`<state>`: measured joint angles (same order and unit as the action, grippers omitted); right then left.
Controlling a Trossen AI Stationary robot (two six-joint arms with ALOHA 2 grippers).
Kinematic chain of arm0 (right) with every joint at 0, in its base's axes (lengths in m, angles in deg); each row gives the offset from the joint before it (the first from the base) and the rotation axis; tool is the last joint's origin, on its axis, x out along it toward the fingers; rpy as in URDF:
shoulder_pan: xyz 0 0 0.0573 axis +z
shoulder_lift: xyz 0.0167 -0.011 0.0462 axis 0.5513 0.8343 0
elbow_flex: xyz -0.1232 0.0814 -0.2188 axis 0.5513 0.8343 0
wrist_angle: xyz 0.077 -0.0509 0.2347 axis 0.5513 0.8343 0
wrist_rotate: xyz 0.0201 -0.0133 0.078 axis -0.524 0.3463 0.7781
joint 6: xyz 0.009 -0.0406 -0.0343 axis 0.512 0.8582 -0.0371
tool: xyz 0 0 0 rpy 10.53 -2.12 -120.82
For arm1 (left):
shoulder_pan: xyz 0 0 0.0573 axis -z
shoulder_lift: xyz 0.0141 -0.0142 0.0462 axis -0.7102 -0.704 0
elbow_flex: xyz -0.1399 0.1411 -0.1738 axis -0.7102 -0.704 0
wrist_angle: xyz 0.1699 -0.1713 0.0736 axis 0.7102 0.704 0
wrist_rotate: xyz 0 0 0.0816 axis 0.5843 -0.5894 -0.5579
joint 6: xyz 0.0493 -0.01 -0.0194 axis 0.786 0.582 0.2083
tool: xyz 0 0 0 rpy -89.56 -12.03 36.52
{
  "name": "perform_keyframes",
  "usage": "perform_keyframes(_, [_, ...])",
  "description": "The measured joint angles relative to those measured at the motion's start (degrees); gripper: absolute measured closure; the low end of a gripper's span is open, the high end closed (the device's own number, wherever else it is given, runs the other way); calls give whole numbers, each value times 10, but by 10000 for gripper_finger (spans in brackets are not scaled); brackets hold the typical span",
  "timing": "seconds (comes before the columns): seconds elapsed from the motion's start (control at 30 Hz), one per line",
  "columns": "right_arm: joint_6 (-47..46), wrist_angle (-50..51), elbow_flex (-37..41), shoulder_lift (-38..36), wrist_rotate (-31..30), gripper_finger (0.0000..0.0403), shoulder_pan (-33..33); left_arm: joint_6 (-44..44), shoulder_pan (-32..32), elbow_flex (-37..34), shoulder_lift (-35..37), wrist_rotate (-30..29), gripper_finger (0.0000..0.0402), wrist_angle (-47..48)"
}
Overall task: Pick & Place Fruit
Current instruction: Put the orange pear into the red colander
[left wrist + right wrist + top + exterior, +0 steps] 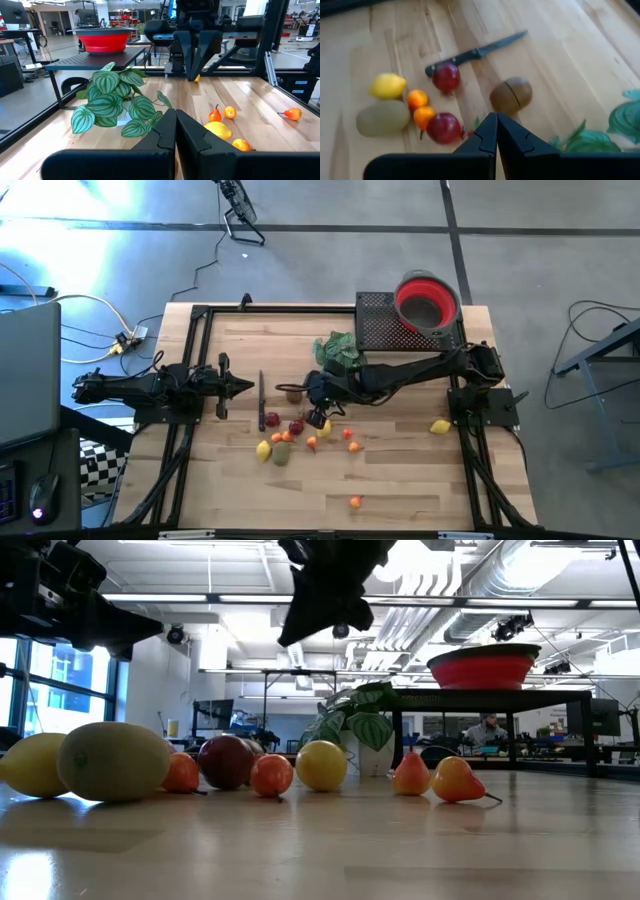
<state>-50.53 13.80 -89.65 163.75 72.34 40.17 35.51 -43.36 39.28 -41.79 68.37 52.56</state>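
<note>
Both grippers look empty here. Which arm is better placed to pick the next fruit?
Probably the right. Its shut right gripper hangs over the fruit cluster at mid-table, and the red bowl is on its side. The shut left gripper waits left of the knife.

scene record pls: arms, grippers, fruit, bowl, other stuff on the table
left gripper: shut, empty, waiting at table's left side
right gripper: shut, empty, reached over the fruit cluster at table centre
fruit: mostly clustered at centre; one lemon apart near the right arm's base, one orange piece near the front edge
red bowl: on the black stand at the back right, no fruit seen inside
knife: flat, left of cluster
plant sprig: beside the stand
</note>
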Motion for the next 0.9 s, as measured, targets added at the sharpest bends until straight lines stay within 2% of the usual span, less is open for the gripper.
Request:
perform_keyframes(0.2, [-1,76,0,0,59,400,4,0,0,0,0,0,402,0])
perform_keyframes(0.47, [-7,83,0,0,194,400,4,0,0,0,0,0,402,0])
perform_keyframes(0.67, [-76,83,0,0,207,400,4,0,0,0,0,0,402,0])
perform_keyframes(0.9, [-65,100,0,0,232,400,8,0,0,0,0,0,402,0])
